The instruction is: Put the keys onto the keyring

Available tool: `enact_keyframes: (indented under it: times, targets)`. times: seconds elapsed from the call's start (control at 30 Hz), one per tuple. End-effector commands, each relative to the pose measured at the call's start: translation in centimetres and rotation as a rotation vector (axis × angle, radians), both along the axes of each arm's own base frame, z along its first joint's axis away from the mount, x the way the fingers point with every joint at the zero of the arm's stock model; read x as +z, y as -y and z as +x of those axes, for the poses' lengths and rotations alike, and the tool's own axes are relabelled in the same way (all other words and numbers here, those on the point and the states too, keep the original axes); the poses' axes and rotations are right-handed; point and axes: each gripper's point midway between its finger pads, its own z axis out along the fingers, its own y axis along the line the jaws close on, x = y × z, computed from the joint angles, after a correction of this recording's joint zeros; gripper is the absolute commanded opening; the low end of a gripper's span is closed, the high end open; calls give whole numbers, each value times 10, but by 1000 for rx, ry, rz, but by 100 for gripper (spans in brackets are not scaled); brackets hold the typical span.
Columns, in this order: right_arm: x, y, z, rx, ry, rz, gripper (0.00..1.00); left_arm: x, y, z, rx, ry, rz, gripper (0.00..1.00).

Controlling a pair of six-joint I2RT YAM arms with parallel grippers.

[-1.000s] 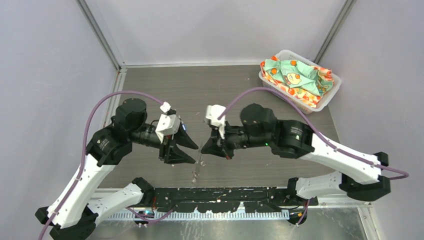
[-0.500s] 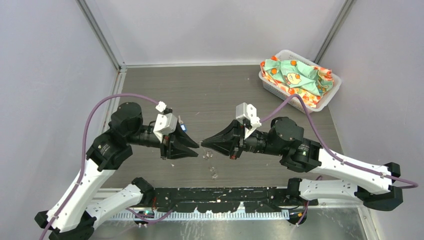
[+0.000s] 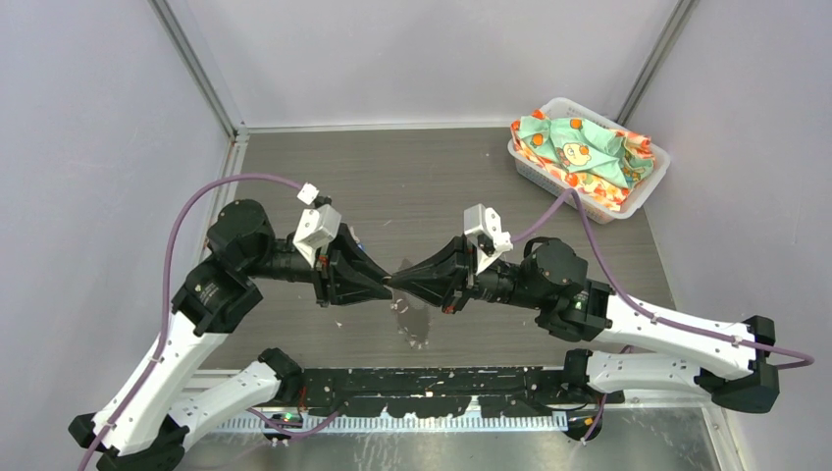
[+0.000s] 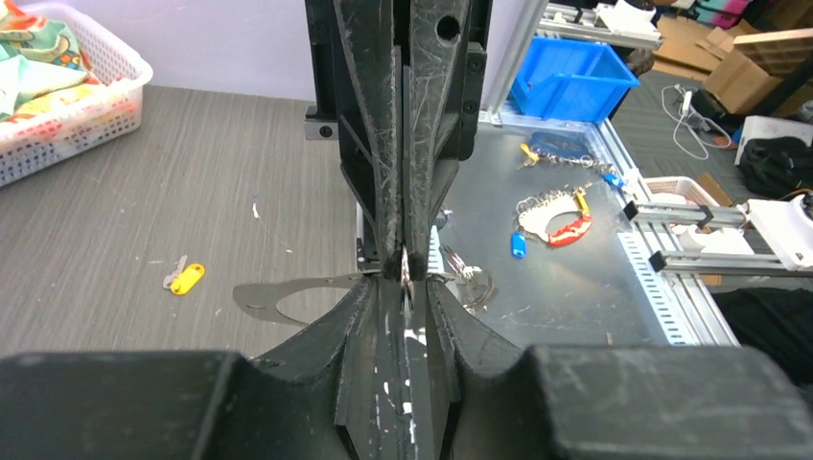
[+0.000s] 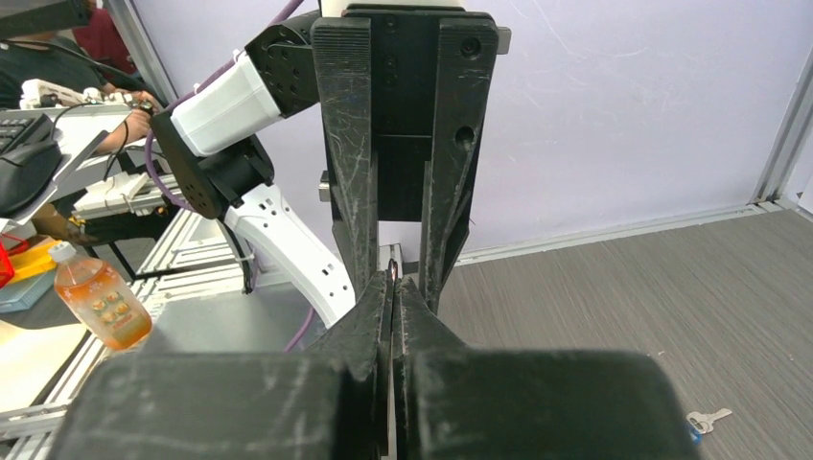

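My left gripper [image 3: 385, 283] and right gripper [image 3: 402, 282] meet tip to tip above the table's near middle, the right shut, the left still closing. The keyring [image 3: 415, 331], a speckled grey loop, hangs from where the tips meet; in the left wrist view its silver coils [image 4: 468, 279] dangle just right of my slightly open left gripper [image 4: 405, 271], with a thin silver strip between the fingers. In the right wrist view my right gripper [image 5: 394, 278] is shut on a thin edge. The yellow-headed key [image 4: 185, 278] lies on the table. The blue-headed key [image 5: 707, 419] lies on the table just behind my left gripper.
A white basket [image 3: 643, 199] of patterned cloth stands at the back right, also seen in the left wrist view [image 4: 81, 110]. Beyond the near edge lie a metal rail, more key tags [image 4: 551, 216] and an orange bottle [image 5: 98, 307].
The right gripper turned and rose a little with the loop dangling. The left gripper is closing from open, and the tips now touch.
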Motion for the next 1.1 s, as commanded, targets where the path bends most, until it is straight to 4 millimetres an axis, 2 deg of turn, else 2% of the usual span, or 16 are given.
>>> enact_keyframes:
  times: [0.0,0.1,0.3,0.4,0.43,0.5,0.57,0.6,0.67,0.7,0.73,0.8,0.9,1.07]
  targets:
    - [26,5,3,-20,20,115,1,20,-2,-9,-27,23,-59,26]
    - [27,5,3,-23,20,127,1,20,-2,-9,-23,26,-62,21]
    - [23,2,2,-11,10,118,1,14,-3,-2,20,46,-50,1]
    - [14,0,1,-2,-17,74,3,18,-4,4,58,58,-57,0]
    - [11,0,1,0,-29,53,8,17,-3,5,66,56,-52,0]
    - [7,2,3,-14,-78,-13,26,14,-4,8,79,57,-32,0]
    - [19,11,5,-38,-85,-73,37,7,-4,8,69,54,9,0]
    - [13,14,6,-43,-93,-128,39,3,-4,8,65,38,34,0]
    - [25,21,5,-35,-79,-196,45,-6,-4,9,54,6,82,0]
    - [19,23,7,-38,-82,-250,45,-10,-4,8,42,-5,102,0]
    - [27,25,8,-34,-79,-281,45,-13,-3,8,29,-4,116,0]
    - [24,27,11,-9,-82,-370,45,-17,-5,6,14,15,128,0]
    - [12,29,7,91,-87,-499,45,-20,-7,2,-18,44,141,0]
    - [-3,20,4,208,-57,-613,46,-27,-7,-2,-64,-9,195,0]
